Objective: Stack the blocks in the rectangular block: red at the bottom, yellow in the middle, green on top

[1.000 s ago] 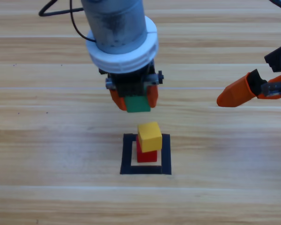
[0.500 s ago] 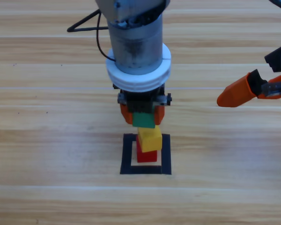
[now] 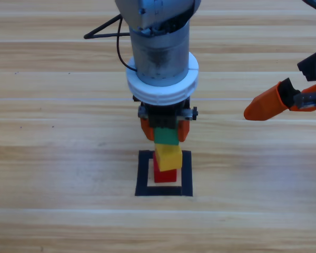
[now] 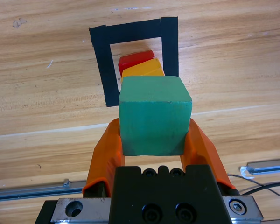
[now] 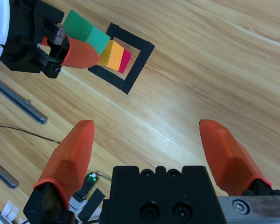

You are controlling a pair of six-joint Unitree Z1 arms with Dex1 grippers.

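Two cubes are already stacked inside the black tape outline (image 3: pixel 187 174): the red cube (image 3: pixel 165 175) on the wood, the yellow cube (image 3: pixel 168 157) on top of it, turned slightly so its edges do not line up with the red one's. Last step in hand, judged from this: placing green on top.

Left gripper (image 3: pixel 165 129) hangs directly over the stack, its orange jaws pinching the green cube (image 4: pixel 155 115) by two opposite side faces. In the high view the green cube sits just above the yellow; contact cannot be told. In the left wrist view green covers most of the yellow top, with a strip of yellow and red showing beyond it.

Next move, as a judgement: centre green over yellow, lower until it seats flat, then part the jaws without dragging. Risk: the twisted yellow cube gives a skewed seat.

Materials: cubes plain, matte, sharp-edged, probably rigid. Table (image 3: pixel 52 158) is pale wood planks with visible grain. Tape flat, hollow centre.

Right gripper (image 3: pixel 268 104) waits at the right edge, well apart, jaws spread wide and empty.
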